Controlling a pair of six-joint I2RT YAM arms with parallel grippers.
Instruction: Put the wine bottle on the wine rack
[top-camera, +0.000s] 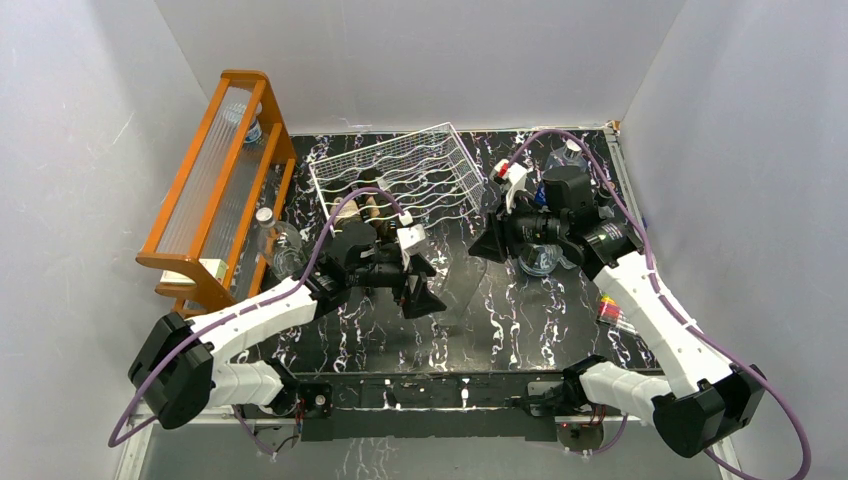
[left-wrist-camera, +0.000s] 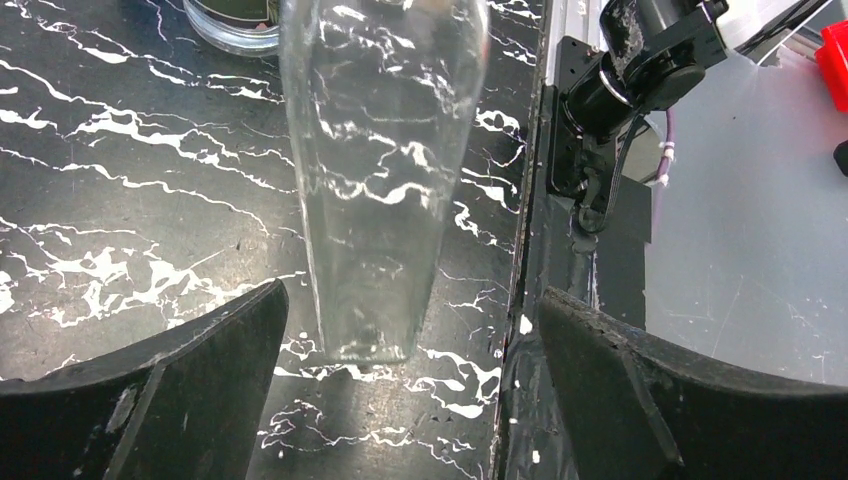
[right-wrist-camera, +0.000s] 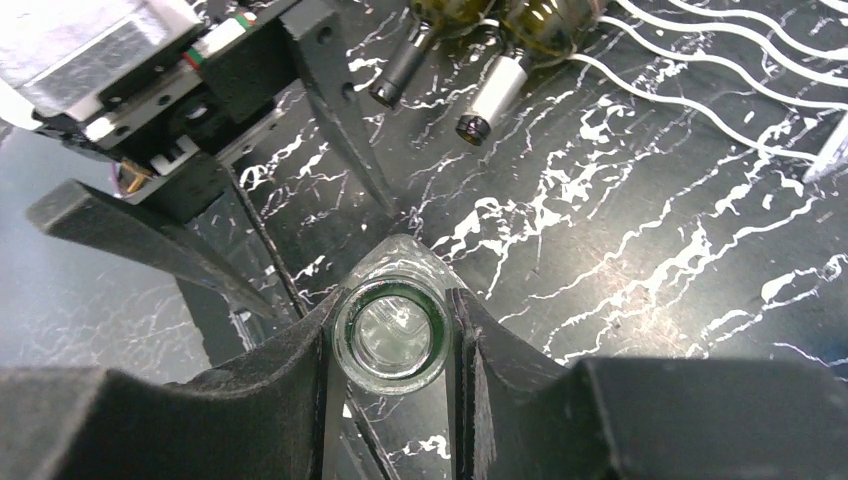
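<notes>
Right wrist view: right tool clamped round neck of wine bottle, mouth up, over desk. Either side of its base, left tool spread apart. Not yet on wine rack; carrying across and laying down to come.

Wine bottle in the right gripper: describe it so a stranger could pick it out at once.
Find the wine rack at the back of the black marbled table. Just in front of it, the right gripper is shut on the neck of the wine bottle. Unlike the two capped bottles lying at the rack, it is clear, uncapped glass.
</notes>
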